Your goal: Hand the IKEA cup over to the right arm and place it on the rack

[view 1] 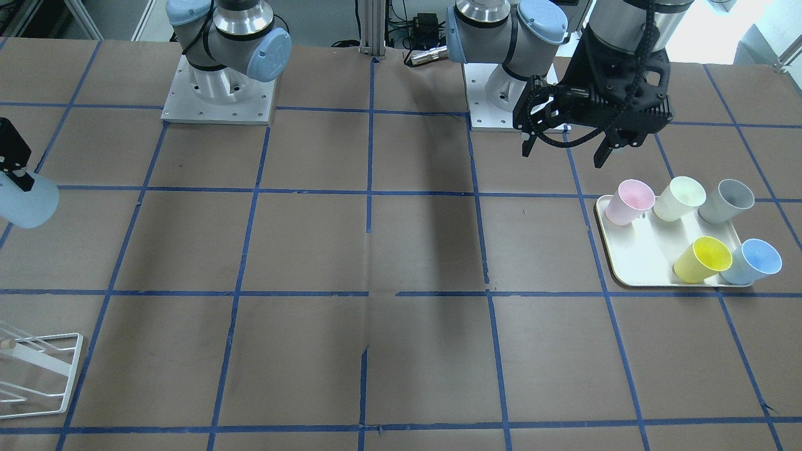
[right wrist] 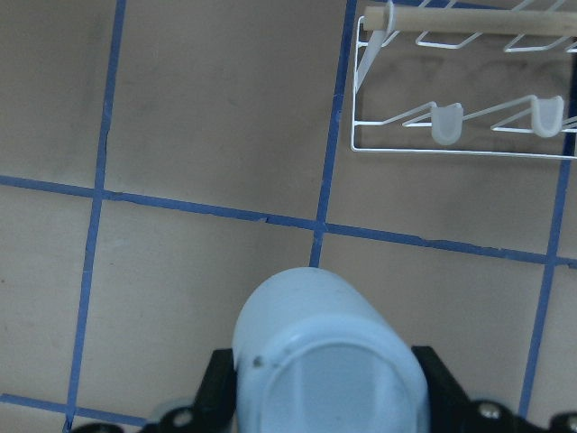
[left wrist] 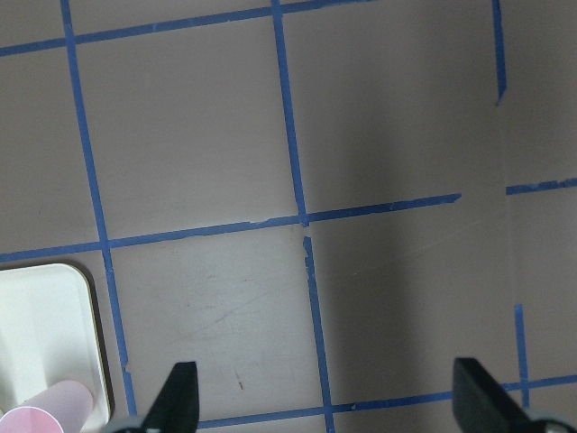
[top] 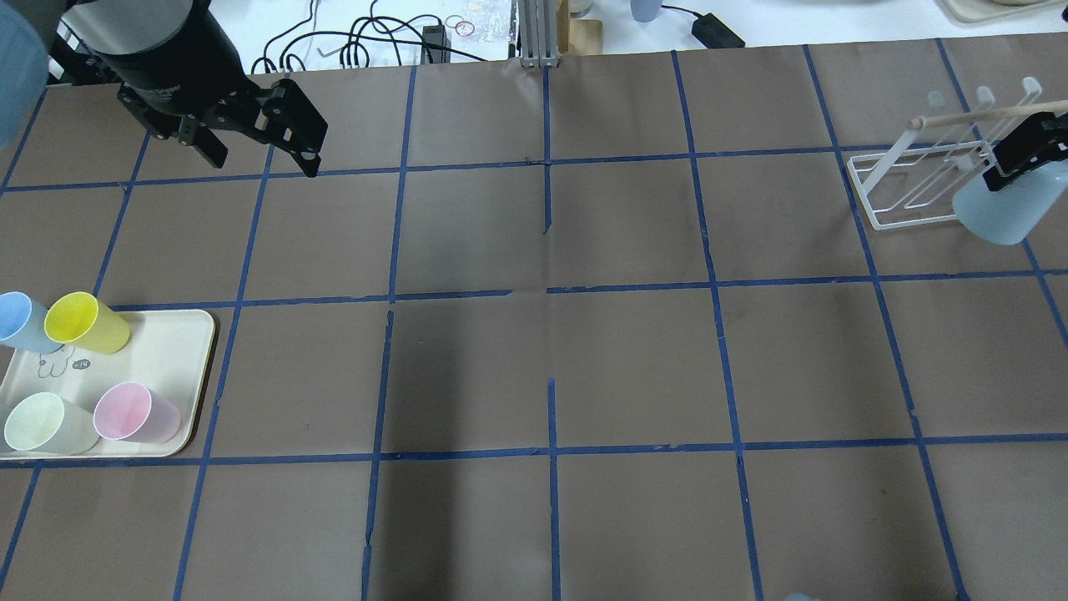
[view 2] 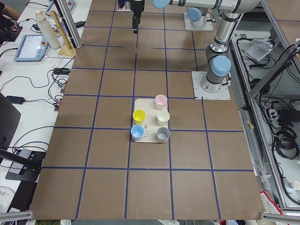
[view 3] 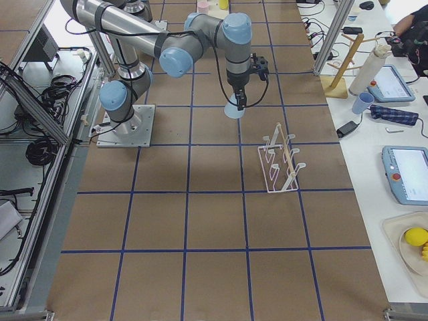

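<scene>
Starting closest in, on the right wrist view: the right gripper (right wrist: 329, 401) is clamped on the IKEA cup (right wrist: 329, 352), one finger on each side of the body. What looks like the closed base faces the camera, so the mouth points away and down. My guess is that's on purpose, since a cup held mouth-down can slide straight over a rod. The cup is up in the air, off the surface (top: 551, 367) and touching nothing but the gripper.

A bit further out is the rack (right wrist: 448, 126), standing on the surface with its slanted rods up and the wooden-tipped rod (right wrist: 469, 22) along the top. The cup is near it but clearly not on it yet, so I'd say the handover part is done and only the placing is left. The tricky bit is probably lining the mouth up with one rod without nudging that light wire frame.

Way over at the other end, the left gripper (top: 264, 164) hangs above the surface with its jaws spread wide and nothing between them. It's close to the cream tray (top: 179, 334), where the yellow cup (top: 79, 321), pink cup (top: 133, 413), pale green cup (top: 42, 424), paler blue cup (top: 17, 321) and grey cup (view 1: 727, 200) sit. Parked like that, it's well out of the right arm's way.
</scene>
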Robot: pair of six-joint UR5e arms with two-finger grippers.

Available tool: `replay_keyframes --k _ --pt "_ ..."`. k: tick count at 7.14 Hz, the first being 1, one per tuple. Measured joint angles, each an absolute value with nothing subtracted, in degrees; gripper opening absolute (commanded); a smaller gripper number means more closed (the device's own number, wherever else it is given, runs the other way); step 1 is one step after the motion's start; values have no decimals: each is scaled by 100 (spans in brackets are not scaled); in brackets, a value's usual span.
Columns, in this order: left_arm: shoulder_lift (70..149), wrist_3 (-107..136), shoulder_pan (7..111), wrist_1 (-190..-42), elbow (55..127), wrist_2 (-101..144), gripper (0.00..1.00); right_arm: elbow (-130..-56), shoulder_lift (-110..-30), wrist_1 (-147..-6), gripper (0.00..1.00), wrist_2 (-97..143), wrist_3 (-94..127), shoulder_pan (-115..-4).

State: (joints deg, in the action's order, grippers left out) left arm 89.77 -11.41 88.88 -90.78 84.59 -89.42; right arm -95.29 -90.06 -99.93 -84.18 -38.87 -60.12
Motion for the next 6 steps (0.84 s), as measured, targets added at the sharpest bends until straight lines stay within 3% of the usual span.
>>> replay_keyframes --k 6 --pt "8919 -568 8800 -9060 8541 -9026 100 -9519 -8804 -10558 0 -8377 -3883 -6012"
